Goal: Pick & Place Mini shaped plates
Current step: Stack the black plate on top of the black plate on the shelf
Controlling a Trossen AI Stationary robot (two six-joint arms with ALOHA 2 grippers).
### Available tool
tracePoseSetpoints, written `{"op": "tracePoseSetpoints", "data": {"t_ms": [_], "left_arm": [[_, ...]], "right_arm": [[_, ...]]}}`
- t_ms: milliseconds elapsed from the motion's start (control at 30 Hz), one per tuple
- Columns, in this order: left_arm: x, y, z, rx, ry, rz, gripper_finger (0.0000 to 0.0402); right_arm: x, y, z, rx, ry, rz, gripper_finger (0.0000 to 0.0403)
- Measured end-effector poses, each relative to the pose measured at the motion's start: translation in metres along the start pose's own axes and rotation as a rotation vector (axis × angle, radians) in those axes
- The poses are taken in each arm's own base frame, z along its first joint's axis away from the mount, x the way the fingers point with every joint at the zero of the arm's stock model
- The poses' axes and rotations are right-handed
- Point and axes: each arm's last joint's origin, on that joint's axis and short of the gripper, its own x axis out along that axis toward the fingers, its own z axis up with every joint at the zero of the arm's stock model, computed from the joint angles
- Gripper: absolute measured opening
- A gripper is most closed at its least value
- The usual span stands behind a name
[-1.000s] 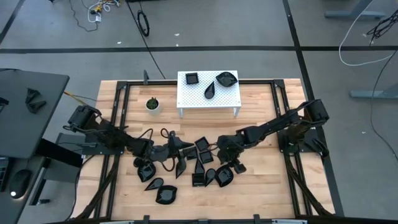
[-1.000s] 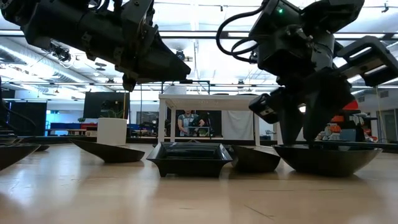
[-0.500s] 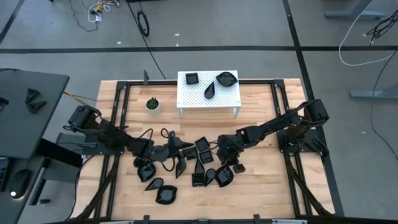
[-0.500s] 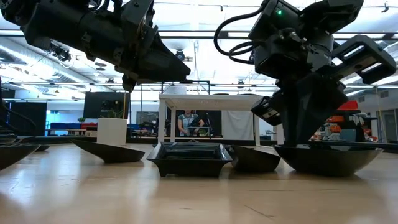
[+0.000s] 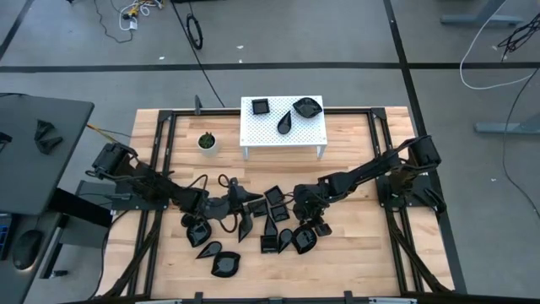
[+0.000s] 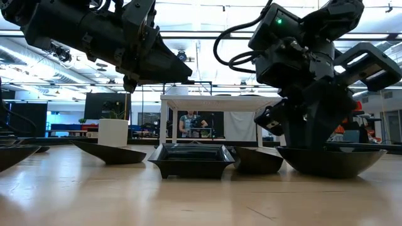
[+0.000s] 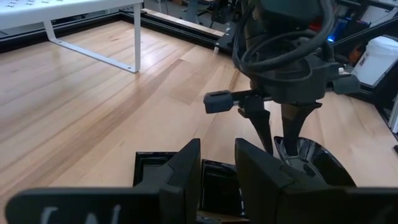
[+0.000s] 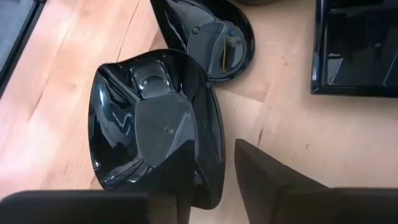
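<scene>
Several glossy black mini shaped plates lie flat in a cluster on the wooden table (image 5: 354,253). My right gripper (image 7: 280,152) slants down over a rounded plate (image 8: 155,124), open. One finger stands inside the bowl and the other finger (image 8: 267,180) outside its rim. That plate (image 6: 330,160) rests on its base. My left gripper (image 7: 217,155) hovers open above a square plate (image 7: 214,186) with nothing between its fingers, well clear of the table in the low view (image 6: 182,72). My right gripper straddles the rounded plate's far right rim, coming from above at a slant from the table's right. Bare wood shows between the outer finger and the rim. The inner finger is dark against the dark bowl, so I cannot tell whether it touches.
A white perforated stand (image 5: 308,135) at the table's far middle carries three more black plates. A small white pot with a plant (image 5: 207,142) stands left of it. Other plates, among them a teardrop (image 8: 211,37) and a square one (image 8: 360,50), lie close around the rounded plate.
My right gripper has rolled a little and sunk slightly toward the rounded plate, which has stayed on the table.
</scene>
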Motion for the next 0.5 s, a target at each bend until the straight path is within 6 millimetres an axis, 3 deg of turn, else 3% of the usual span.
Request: {"op": "tracePoseSetpoints", "data": {"t_ms": [500], "left_arm": [[0.0000,0.0001,-0.0003,0.001,0.002,0.001,0.0103]], "right_arm": [[-0.0002,-0.0003,0.0035,-0.047,-0.033,-0.007,0.0052]]}}
